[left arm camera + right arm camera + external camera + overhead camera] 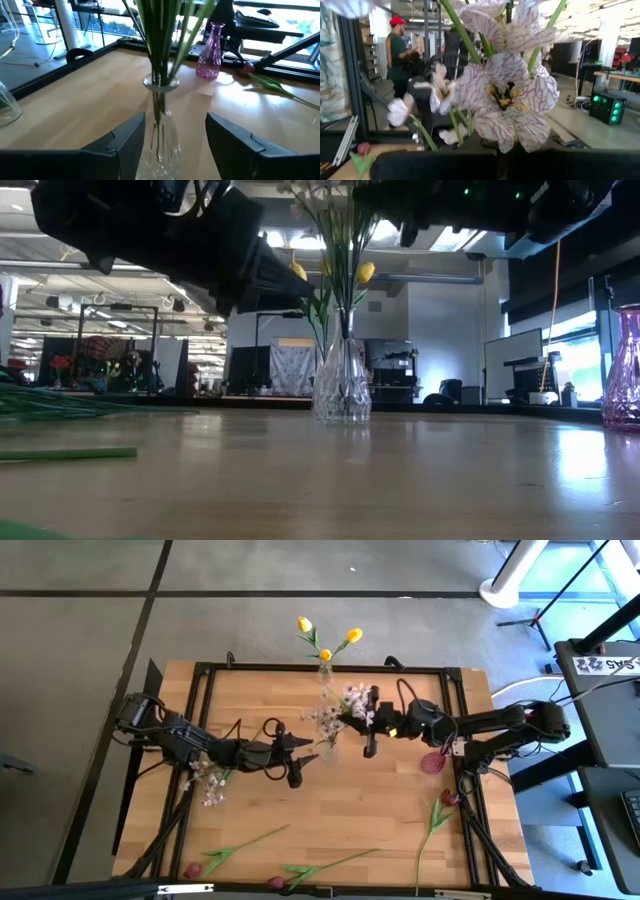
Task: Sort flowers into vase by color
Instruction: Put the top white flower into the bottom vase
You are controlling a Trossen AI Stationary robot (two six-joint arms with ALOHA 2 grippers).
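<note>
A clear glass vase [328, 748] [160, 145] stands mid-table with white-pink sprays [325, 720] in it. My left gripper [300, 765] [175, 142] is open, level, both fingers still short of the vase, to its left, apart from the glass. My right gripper [368, 730] [505, 165] hovers over the vase from the right, shut on a white-pink spray [352, 700] [505, 95]. Three yellow tulips [325, 638] stand in a second vase [325, 670] at the far edge. The pink vase [435, 760] [210, 52] holds nothing. My right gripper holds the white-pink spray by its stem [512, 146] just under the blossoms, pinched between the two fingers, which come level from the table's right. The blossoms stand upright above the fingers. The petals hide the exact place of contact.
Another white-pink spray [207, 780] lies under my left arm. Dark red-pink tulips lie along the near edge [190, 870] [275, 882] and by the right edge [450, 798], their green stems [330, 865] flat on the wood. A person [397, 50] stands in the room beyond.
</note>
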